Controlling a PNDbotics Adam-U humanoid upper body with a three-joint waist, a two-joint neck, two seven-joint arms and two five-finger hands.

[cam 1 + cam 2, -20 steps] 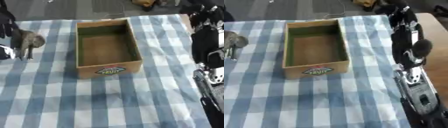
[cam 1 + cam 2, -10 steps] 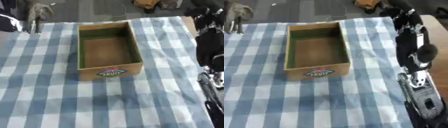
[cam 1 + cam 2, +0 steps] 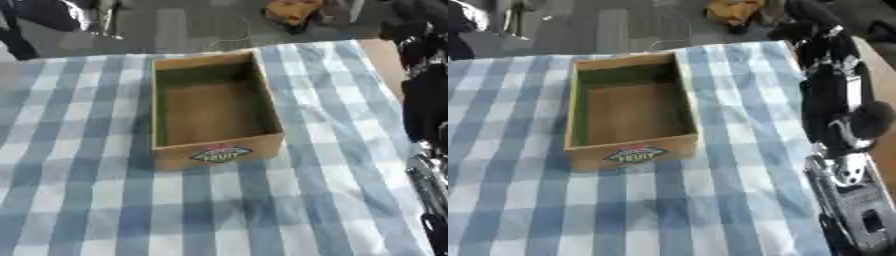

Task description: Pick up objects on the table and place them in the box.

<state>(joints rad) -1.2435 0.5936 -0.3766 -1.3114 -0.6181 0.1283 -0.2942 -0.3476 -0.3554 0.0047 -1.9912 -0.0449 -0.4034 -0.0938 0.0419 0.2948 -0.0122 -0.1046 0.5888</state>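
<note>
- Cardboard box (image 3: 214, 112) sits open-topped near the middle of the table, its long sides running away from the camera; a fruit label (image 3: 215, 153) shows on its near wall, and its inside looks bare, with green lining on the walls.
- Blue-and-white checked tablecloth (image 3: 96, 200) covers the table around the box.
- At the top left corner, beyond the table's far edge, the left hand (image 3: 87, 12) shows as a blurred dark and shiny shape; whether its fingers are apart or closed on something cannot be told.
- Along the right edge, the black and silver right arm (image 3: 842, 125) runs down beside the table; its hand cannot be made out.
- Past the far edge, an orange object (image 3: 289, 10) lies on the grey floor.
</note>
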